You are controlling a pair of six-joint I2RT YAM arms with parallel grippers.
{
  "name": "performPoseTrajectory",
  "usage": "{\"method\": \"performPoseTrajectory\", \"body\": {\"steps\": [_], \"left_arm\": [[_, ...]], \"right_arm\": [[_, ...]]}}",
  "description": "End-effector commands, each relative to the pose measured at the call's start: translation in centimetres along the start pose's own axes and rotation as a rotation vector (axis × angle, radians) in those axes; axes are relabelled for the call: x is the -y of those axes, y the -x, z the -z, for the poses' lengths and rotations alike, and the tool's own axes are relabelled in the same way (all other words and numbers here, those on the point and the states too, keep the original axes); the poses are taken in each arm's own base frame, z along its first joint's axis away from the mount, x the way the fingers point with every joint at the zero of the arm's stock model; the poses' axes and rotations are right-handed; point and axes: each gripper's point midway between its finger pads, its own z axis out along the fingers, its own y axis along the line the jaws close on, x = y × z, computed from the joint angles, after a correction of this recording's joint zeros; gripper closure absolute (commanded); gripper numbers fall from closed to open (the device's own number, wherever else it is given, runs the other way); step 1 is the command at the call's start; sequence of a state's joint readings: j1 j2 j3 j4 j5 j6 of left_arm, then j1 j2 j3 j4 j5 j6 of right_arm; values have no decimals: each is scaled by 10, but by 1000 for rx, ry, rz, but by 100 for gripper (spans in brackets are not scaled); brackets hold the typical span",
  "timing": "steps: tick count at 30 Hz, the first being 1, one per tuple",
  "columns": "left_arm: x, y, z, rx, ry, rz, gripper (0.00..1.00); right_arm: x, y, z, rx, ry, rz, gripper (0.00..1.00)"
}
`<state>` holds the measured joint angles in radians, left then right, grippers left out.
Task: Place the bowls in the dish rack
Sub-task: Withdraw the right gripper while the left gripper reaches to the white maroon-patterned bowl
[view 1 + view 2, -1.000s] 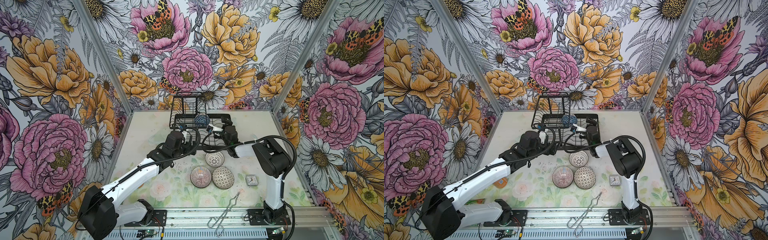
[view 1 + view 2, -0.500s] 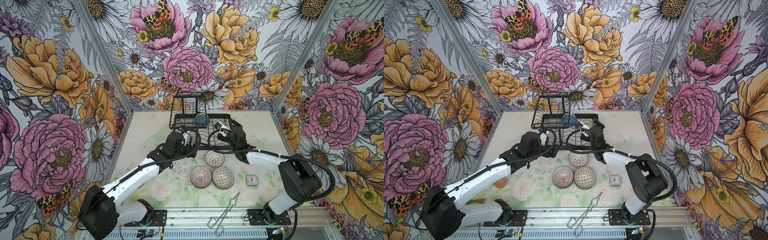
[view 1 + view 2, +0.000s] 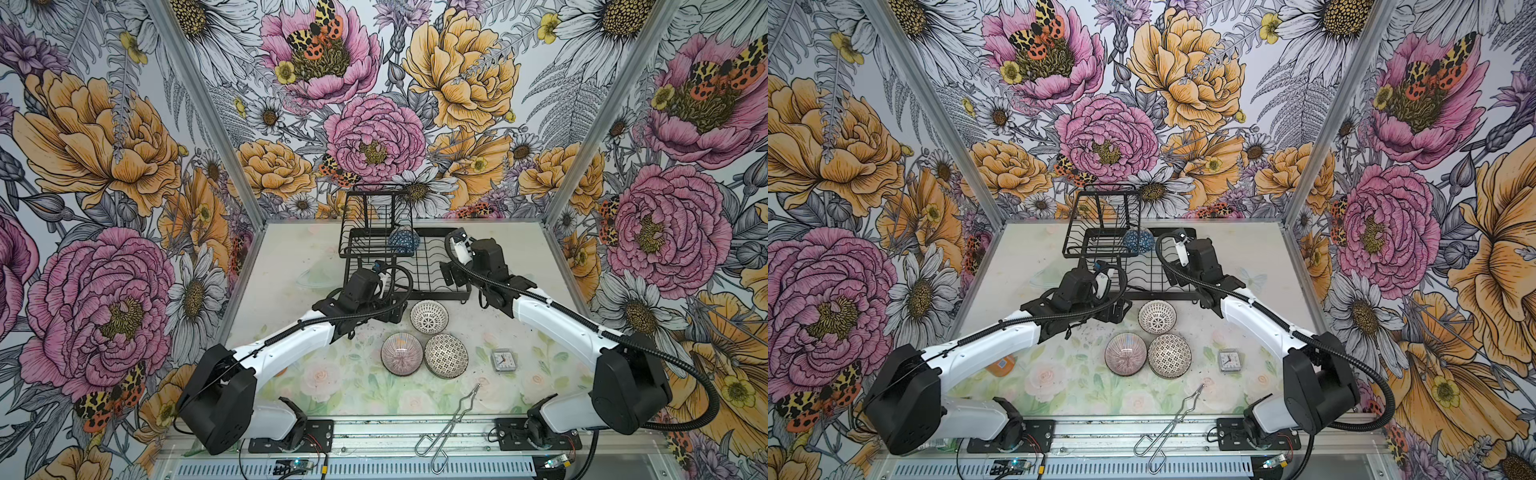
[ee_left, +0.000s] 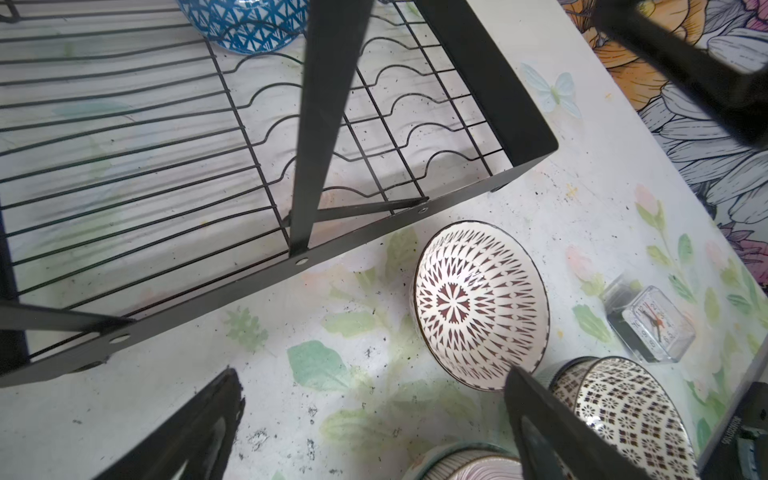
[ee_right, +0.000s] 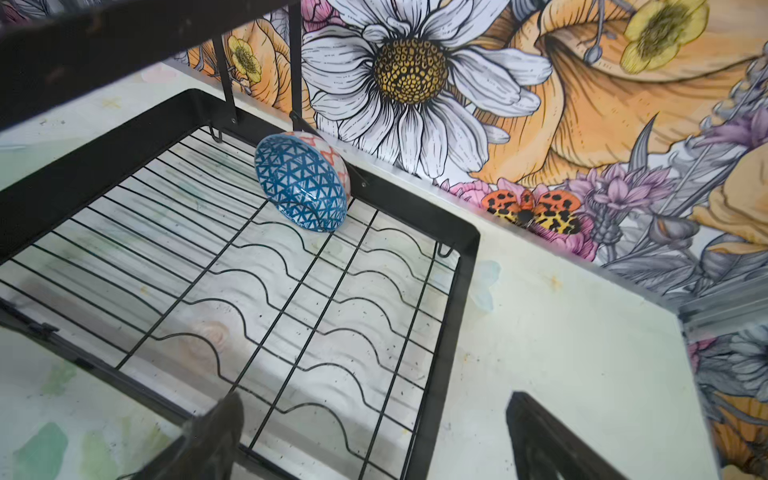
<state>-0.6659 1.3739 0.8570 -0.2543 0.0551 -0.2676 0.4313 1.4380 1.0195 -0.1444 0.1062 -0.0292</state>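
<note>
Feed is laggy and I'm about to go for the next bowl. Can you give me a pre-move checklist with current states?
1. Left gripper open, empty: ok.
2. Right gripper open, empty, over the right edge of the black wire dish rack: ok.
3. Blue triangle-patterned ceramic bowl seated on edge at the rack's back: ok.
4. Black-white mosaic ceramic bowl upright on the table, clear of the rack's front rim: ok.
5. Wavy slots free: ok.
6. Pink-striped bowl and black-white dotted bowl apart: not ok, rims appear to touch.
</note>
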Motion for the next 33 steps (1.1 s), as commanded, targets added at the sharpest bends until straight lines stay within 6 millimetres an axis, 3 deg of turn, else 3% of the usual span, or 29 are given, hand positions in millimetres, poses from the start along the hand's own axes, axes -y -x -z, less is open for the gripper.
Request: {"method": "performPoseTrajectory", "body": {"steps": [1, 10, 33], "left_arm": [[12, 3, -7, 6, -43, 16, 1], [29, -7, -35, -58, -59, -6, 1], [32, -22, -84, -161, -31, -27, 1]], "right_arm": [[-4, 4, 10, -25, 83, -150, 0], [7, 6, 14, -33, 107, -219, 1], [17, -3, 5, -69, 71, -214, 1]]}}
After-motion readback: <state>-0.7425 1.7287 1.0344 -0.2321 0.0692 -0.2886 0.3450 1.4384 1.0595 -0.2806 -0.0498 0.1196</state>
